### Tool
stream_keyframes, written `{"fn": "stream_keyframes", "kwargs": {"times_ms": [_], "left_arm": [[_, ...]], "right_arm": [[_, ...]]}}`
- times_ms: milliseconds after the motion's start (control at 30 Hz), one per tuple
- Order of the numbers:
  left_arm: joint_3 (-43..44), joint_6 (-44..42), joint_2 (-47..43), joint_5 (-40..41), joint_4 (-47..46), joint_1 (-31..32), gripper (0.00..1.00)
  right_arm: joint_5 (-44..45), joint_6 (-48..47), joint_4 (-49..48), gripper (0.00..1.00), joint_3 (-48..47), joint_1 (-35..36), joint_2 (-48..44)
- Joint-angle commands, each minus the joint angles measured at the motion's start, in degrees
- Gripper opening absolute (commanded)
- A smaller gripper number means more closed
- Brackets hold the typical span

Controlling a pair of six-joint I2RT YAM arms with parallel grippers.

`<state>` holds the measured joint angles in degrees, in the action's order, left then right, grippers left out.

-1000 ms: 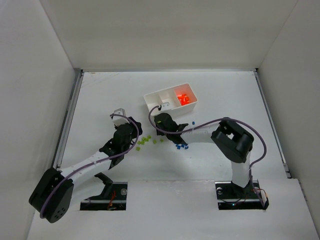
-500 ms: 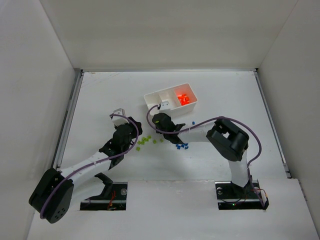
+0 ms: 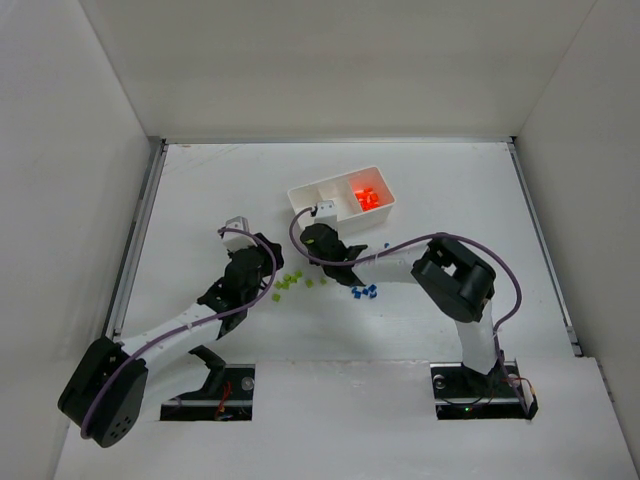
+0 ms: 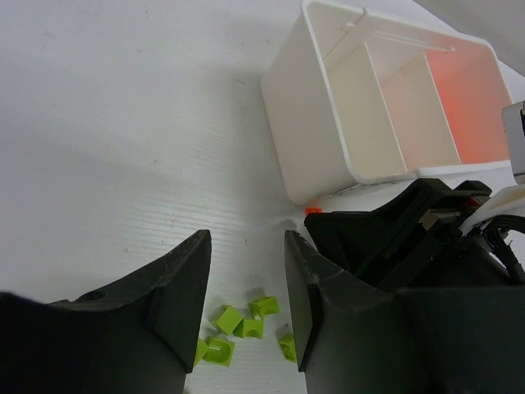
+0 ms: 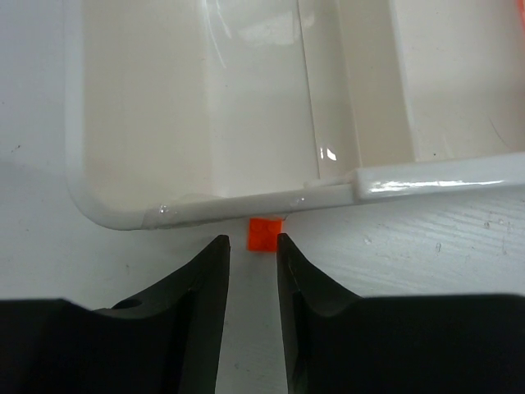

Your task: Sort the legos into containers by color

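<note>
A white table (image 3: pixel 450 190) with a finely ribbed surface carried everything. Two black-and-white arms reached out over it from the near edge.

A white, glossy plastic tray (image 5: pixel 246 203) lay straight ahead of the right gripper (image 5: pixel 252 261). It was rectangular with rounded corners, and thin inner walls split it into three compartments. The two compartments nearest that gripper looked bare. The one farthest to its right held a glowing heap of orange bricks (image 3: pixel 368 198).

The right gripper's two black, wedge-shaped fingers stood a narrow way apart with nothing between them. Just beyond their tips sat one small square orange brick (image 5: pixel 265 233). It rested on the table, right against the tray's outer wall, below the end compartment.

The left gripper (image 4: pixel 246 246) hung to the left of the right one, its broad matte black fingers spread and empty. A loose cluster of small yellow-green bricks (image 4: pixel 246 324) lay on the table beneath and between those fingers. Some of them showed hollow undersides.

A few tiny blue bricks (image 3: pixel 365 292) lay behind the right gripper, beside its forearm.
</note>
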<state>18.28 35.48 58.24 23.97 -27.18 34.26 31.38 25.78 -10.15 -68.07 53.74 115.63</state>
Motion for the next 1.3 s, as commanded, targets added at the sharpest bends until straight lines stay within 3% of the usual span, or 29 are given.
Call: {"fn": "stream_keyframes", "kwargs": {"times_ms": [0, 200, 300, 567, 700, 900, 1033, 1267], "left_arm": [[-0.97, 0.37, -1.81, -0.41, -2.09, -0.73, 0.38], [-1.49, 0.20, -3.48, -0.41, -1.74, -1.17, 0.38], [-1.41, 0.20, -3.31, -0.50, -1.82, -0.82, 0.38], [-1.50, 0.37, -3.48, -0.76, -1.74, -0.73, 0.38], [-0.45, 0.46, -0.25, -1.38, -2.53, 1.46, 0.36], [4.90, 0.46, 8.89, -0.68, -3.85, 9.71, 0.22], [10.27, 0.55, 16.36, 2.39, -3.32, 14.90, 0.21], [19.32, 3.01, 29.11, 10.57, 1.33, 17.55, 0.24]], "right_arm": [[0.00, 0.94, 1.45, 0.34, -2.68, 0.45, 0.82], [0.26, 1.03, 4.26, 0.33, -3.29, 0.71, 1.08], [0.18, 0.85, 5.49, 0.20, -4.34, 0.71, 1.35], [0.62, 1.46, 9.88, 0.13, -6.81, 0.71, 1.79], [2.72, 3.57, 7.44, 0.11, -1.12, 0.97, -3.90], [4.39, 2.61, 4.09, 0.22, 8.38, 1.06, -19.63], [4.22, 3.31, 4.53, 0.36, 15.76, -0.78, -28.78], [1.50, 7.09, 4.70, 0.40, 27.19, -2.72, -40.74]]}}
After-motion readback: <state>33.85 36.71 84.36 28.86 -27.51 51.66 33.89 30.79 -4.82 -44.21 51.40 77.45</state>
